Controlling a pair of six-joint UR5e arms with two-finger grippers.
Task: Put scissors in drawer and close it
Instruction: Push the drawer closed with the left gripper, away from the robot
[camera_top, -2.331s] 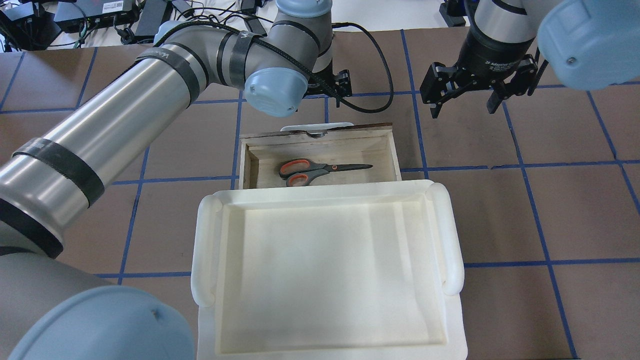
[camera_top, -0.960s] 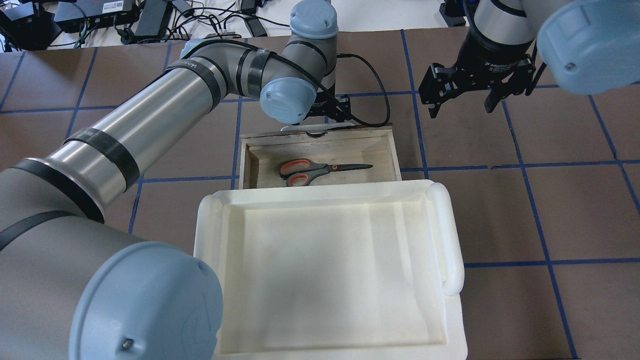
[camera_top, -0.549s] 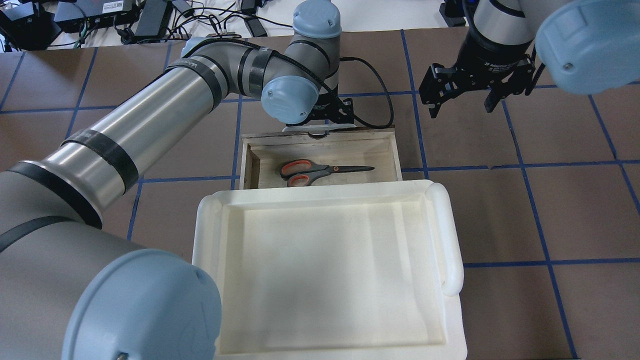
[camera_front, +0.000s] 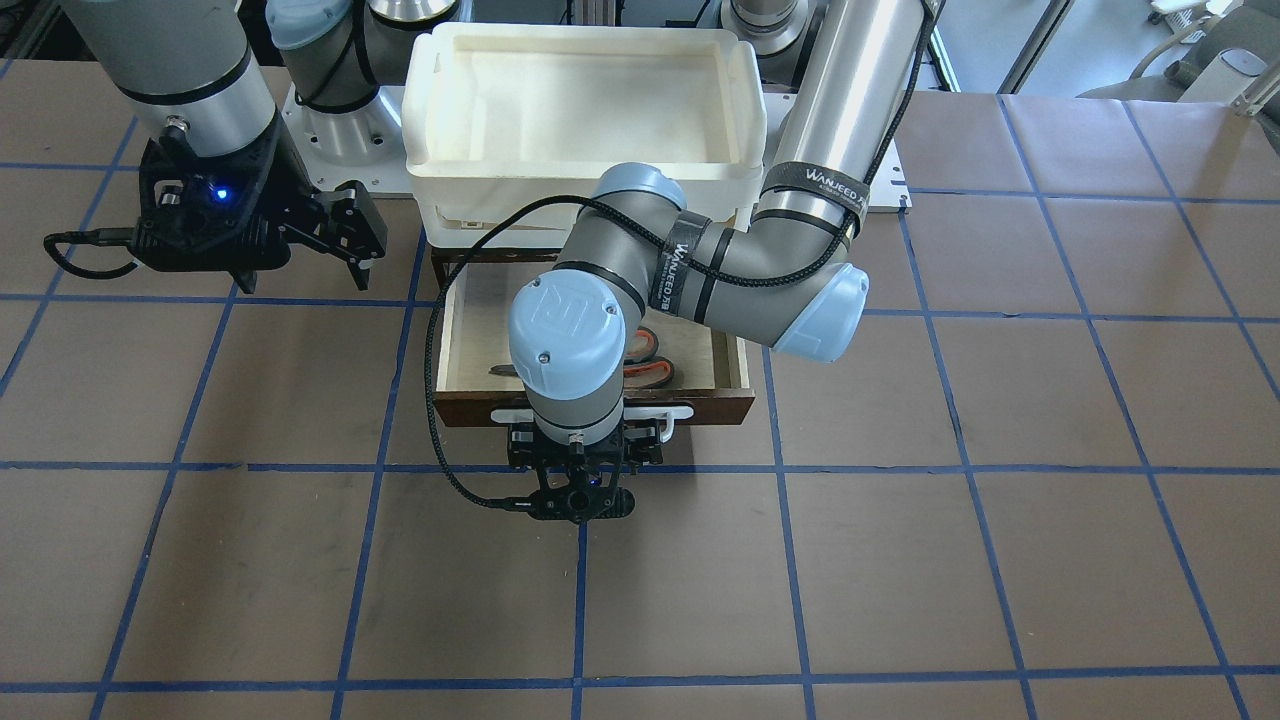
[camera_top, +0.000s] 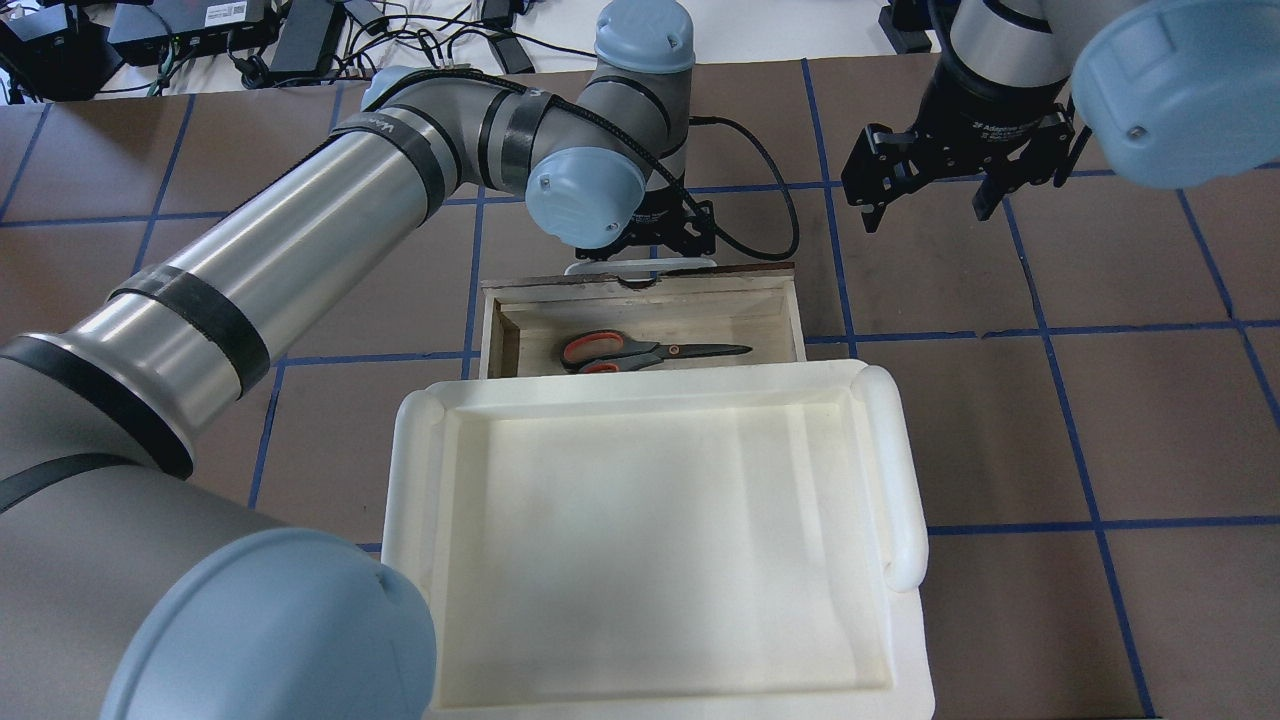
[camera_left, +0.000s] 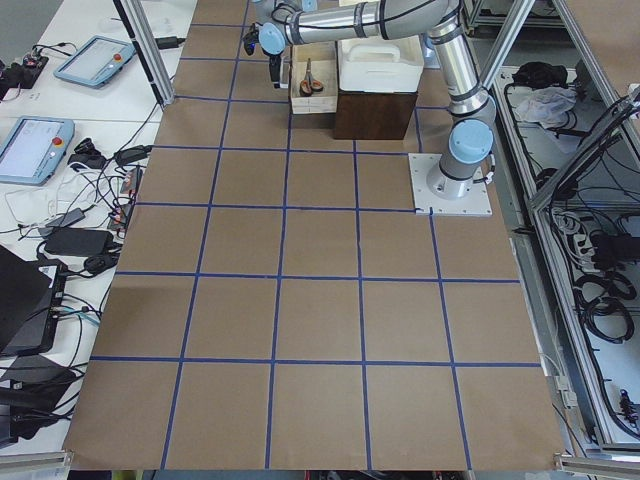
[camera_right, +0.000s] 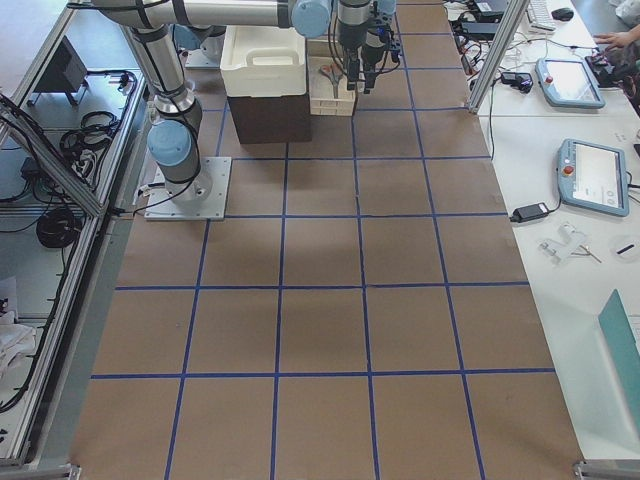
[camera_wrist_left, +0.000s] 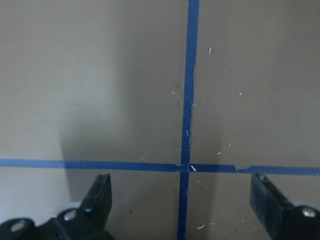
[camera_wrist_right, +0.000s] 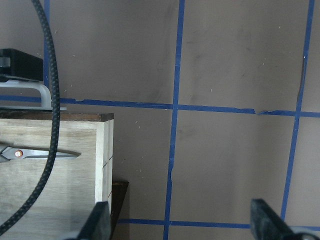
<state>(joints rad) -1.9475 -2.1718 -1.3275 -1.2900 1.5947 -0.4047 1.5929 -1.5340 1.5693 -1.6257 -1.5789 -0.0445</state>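
Brown table (camera_top: 1000, 430), blue tape grid (camera_top: 1010, 526), dark wooden cabinet (camera_left: 375, 118) standing on it

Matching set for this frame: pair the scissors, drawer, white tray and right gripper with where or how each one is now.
Things:
1. scissors
2. drawer
3. white tray
4. right gripper

States:
A. open, holding nothing, above bare table beside the drawer
B. lying flat on the pale plywood floor
C. partly pulled out, its white handle next to the left gripper
D. sitting on top of the dark cabinet

Pairs: 1-B, 2-C, 3-D, 4-A
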